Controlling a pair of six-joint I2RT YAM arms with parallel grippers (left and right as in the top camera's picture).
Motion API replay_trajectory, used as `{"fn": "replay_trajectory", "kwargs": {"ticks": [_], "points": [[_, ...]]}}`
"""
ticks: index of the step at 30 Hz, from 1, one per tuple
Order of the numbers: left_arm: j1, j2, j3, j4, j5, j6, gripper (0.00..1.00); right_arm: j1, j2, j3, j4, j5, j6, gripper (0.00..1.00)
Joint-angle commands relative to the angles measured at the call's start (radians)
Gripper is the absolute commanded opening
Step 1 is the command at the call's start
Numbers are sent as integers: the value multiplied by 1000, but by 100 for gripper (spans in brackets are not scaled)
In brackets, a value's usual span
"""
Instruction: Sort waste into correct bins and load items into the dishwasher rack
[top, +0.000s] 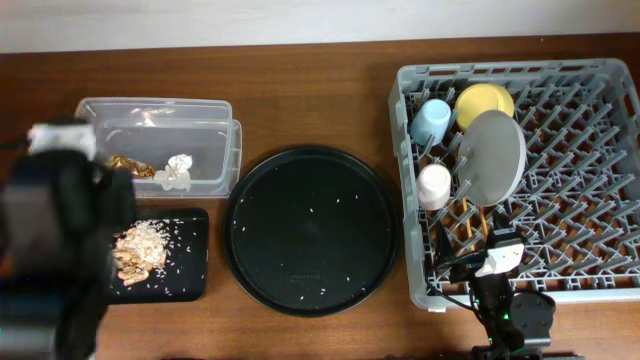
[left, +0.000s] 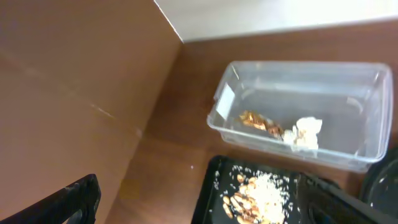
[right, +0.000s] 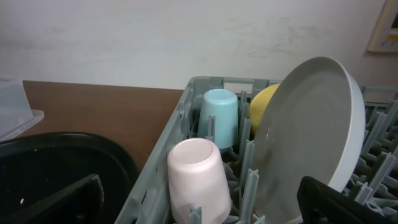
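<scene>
The grey dishwasher rack (top: 560, 270) holds the blue cup (top: 432, 120), yellow bowl (top: 485, 100), grey-white plate (top: 492, 155), pink cup (top: 434, 185) and chopsticks (top: 470, 228). The clear box (top: 160, 112) holds the gold wrapper (top: 131, 166) and white tissue (top: 178, 172). The shallow black tray (top: 190, 270) holds food scraps with rice (top: 140, 250). My left gripper (left: 208, 204) is open and empty, above the table left of the tray; its arm (top: 65, 215) is blurred. My right gripper (right: 205, 205) is open and empty at the rack's near-left corner (top: 497, 262), facing the pink cup (right: 196, 177).
A large round black tray (top: 310, 230) with a few rice grains lies between the bins and the rack. The table's back edge meets a pale wall. A brown panel (left: 68, 93) fills the left of the left wrist view.
</scene>
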Motion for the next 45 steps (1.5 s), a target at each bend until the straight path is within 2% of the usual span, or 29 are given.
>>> {"fn": "replay_trajectory", "kwargs": {"ticks": [1,4,7,9,11,17,20,24,30,36,45], "points": [[-5,-163,-80,0,-8,2,99,-6,-10,-6,-5,12,-6,98],[-5,-319,-233,0,24,2,99,-6,-10,-6,-5,12,-6,98],[-5,-483,-436,43,232,2,99,-6,-10,-6,-5,12,-6,98],[-5,-600,-619,185,399,2,99,-6,-10,-6,-5,12,-6,98],[-5,-716,-828,423,540,0,99,-6,-10,-6,-5,12,-6,98],[-5,-842,-1228,983,673,-75,99,-6,-10,-6,-5,12,-6,98],[-5,-875,-1346,1097,686,-75,99,-6,-10,-6,-5,12,-6,98],[-5,-933,-1482,1152,686,-75,99,-6,-10,-6,-5,12,-6,98],[-5,-1011,-1601,1150,682,-75,99,-6,-10,-6,-5,12,-6,98],[-6,-1020,-1600,1129,614,-74,99,-6,-10,-6,-5,12,-6,98],[-30,-1033,-1600,1129,613,-73,99,-6,-10,-6,-5,12,-6,98]]}}
